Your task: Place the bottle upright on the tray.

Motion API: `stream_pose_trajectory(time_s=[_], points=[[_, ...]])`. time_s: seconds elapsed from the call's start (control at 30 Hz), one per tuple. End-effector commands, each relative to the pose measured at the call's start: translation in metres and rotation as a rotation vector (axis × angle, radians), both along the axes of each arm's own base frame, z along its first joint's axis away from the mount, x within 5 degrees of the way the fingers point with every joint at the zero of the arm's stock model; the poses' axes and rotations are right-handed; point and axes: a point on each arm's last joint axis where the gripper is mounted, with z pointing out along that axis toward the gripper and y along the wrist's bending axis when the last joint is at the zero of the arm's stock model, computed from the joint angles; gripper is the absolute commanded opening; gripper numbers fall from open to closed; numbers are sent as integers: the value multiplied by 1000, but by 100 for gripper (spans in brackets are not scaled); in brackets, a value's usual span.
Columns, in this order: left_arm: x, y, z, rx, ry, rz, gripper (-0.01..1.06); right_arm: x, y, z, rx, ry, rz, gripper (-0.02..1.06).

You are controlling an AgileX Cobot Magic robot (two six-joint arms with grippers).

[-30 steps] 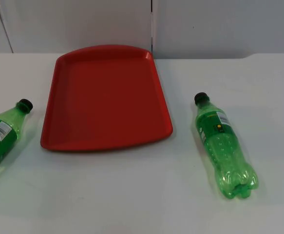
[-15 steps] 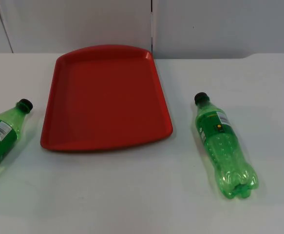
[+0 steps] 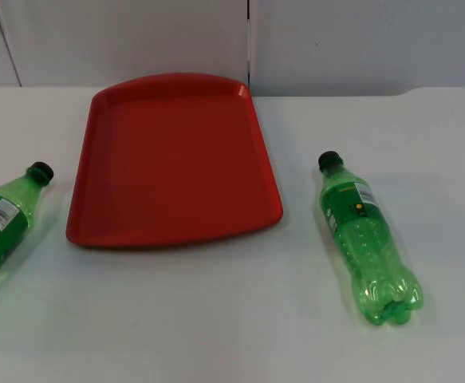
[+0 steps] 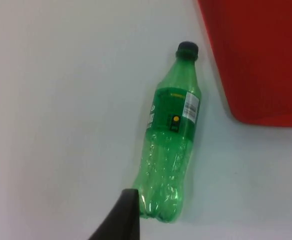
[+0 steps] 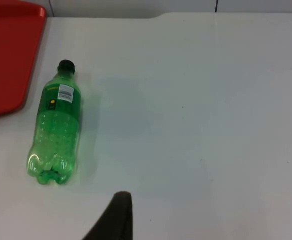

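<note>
Bottles first: two green plastic soda bottles with black caps, both lying flat on the white worktop, one on each side of the red tray [image 3: 172,159]. The left bottle [image 3: 1,219] is at the worktop's left edge, cap aimed toward the tray's left rim, partly cut off in the top view. In the left wrist view it's lying near the tray's corner, not touching it, label with a barcode facing up. The right bottle [image 3: 366,238] lies off the tray's right side, a bit apart from it, cap pointing to the far partition wall [image 3: 336,40] and base toward the near edge of the worktop. Tray sits at the far middle of the worktop, nearly against the wall.

Left gripper: one black fingertip [image 4: 120,217] shows just beside that bottle's base. Right gripper: one fingertip [image 5: 113,216] over bare worktop, well apart from the right bottle. Can't tell if either gripper is open or closed.
</note>
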Motion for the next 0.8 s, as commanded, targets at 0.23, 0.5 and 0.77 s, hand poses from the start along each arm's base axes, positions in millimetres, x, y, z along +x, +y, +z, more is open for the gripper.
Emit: stream_pose_trajectory(time_s=[0.23,0.5,0.77], points=[[49,4,10,52,40,-20,105,0,0,0,4,-7,-5,105],[102,4,16,91,125,-94,105,0,0,0,4,-7,-5,105],[137,4,-7,155,248,-219,105,0,0,0,4,-7,-5,105]])
